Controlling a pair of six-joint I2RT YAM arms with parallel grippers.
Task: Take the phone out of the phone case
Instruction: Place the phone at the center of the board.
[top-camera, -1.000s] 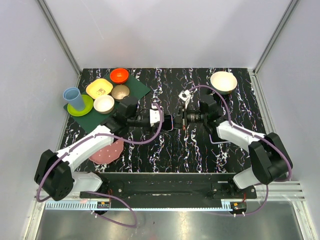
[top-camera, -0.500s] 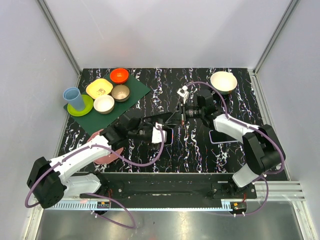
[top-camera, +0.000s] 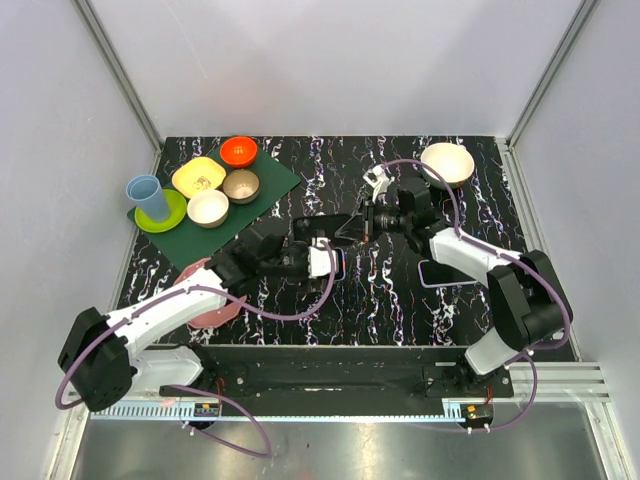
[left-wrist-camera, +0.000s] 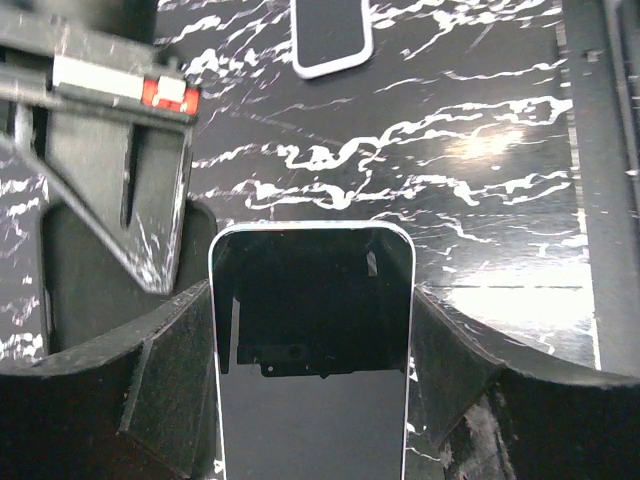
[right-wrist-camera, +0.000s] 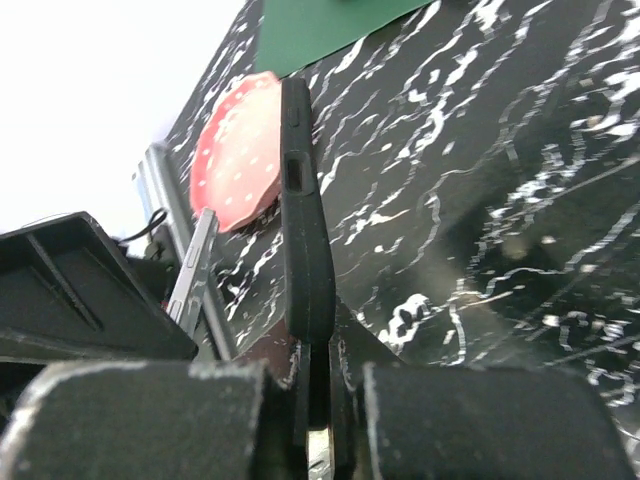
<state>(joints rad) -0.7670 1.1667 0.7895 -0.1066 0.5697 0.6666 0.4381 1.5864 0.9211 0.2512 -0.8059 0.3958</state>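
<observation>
My left gripper (top-camera: 330, 262) is shut on the phone (left-wrist-camera: 312, 350), a dark screen with a thin white edge, held by its long sides between the fingers (left-wrist-camera: 165, 350). My right gripper (top-camera: 362, 225) is shut on the empty black phone case (top-camera: 325, 228) and holds it above the table, just behind the left gripper. In the right wrist view the case (right-wrist-camera: 305, 230) stands edge-on between the closed jaws of the right gripper (right-wrist-camera: 318, 350), with the phone (right-wrist-camera: 195, 270) apart to its left. In the left wrist view the case (left-wrist-camera: 100, 200) shows at the left, clear of the phone.
A second phone (top-camera: 440, 272) lies flat on the table at the right, also in the left wrist view (left-wrist-camera: 333, 35). A pink plate (top-camera: 205, 305) lies under my left arm. Bowls, a blue cup (top-camera: 146, 195) and a green mat (top-camera: 275, 180) are at the back left. A white bowl (top-camera: 447, 163) is at the back right.
The grippers were together at the table's middle. The left gripper has drawn back toward the front with the phone, and the right gripper has lifted the case away, so phone and case are now apart.
</observation>
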